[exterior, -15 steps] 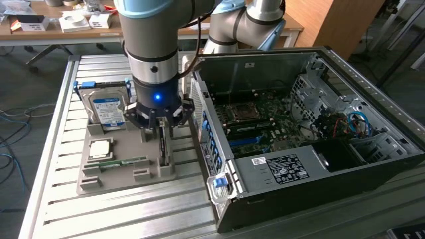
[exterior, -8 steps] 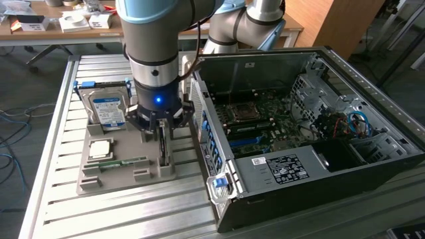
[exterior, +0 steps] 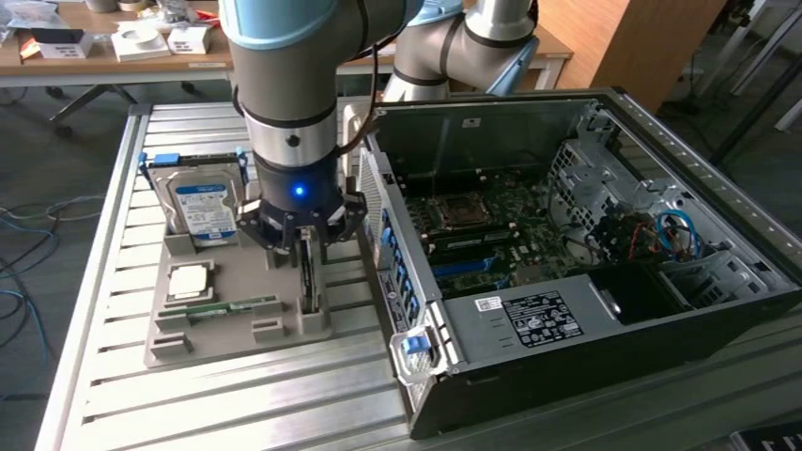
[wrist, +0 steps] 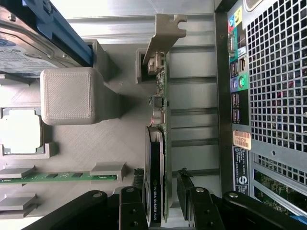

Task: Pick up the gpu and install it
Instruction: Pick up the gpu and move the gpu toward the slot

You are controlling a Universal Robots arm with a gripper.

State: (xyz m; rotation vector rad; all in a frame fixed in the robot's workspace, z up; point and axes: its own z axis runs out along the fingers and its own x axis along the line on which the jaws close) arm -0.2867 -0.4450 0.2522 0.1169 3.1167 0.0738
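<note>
Your jaws stand partly open and straddle the gpu [wrist: 157,158], one on each face of the card. A sliver of gap shows on the side toward the PC case [wrist: 268,96], and on the other side you can't tell if there's contact, so nothing is gripped. In the ext view the arm [exterior: 288,85] hangs straight down over the grey holder [exterior: 176,348] on the slatted metal worktop [exterior: 251,404], w/ the jaws at the card's top edge. The gpu stands on edge in its slot along the side of the holder nearest the case. It looks thin & dark edge-on, w/ its silver bracket [wrist: 165,31] at the end away from the jaws and a black fan shroud w/ white lettering btwn them. On the same holder you've got a hard drive [exterior: 201,207] w/ a blue label upright at the far end, a CPU [exterior: 188,280] flat in its pocket, and a green memory stick [exterior: 232,306] on edge nearer the camera. The case lies open side up just to the ext view's right of the holder, motherboard [exterior: 489,235] exposed; the gpu isn't installed in it
</note>
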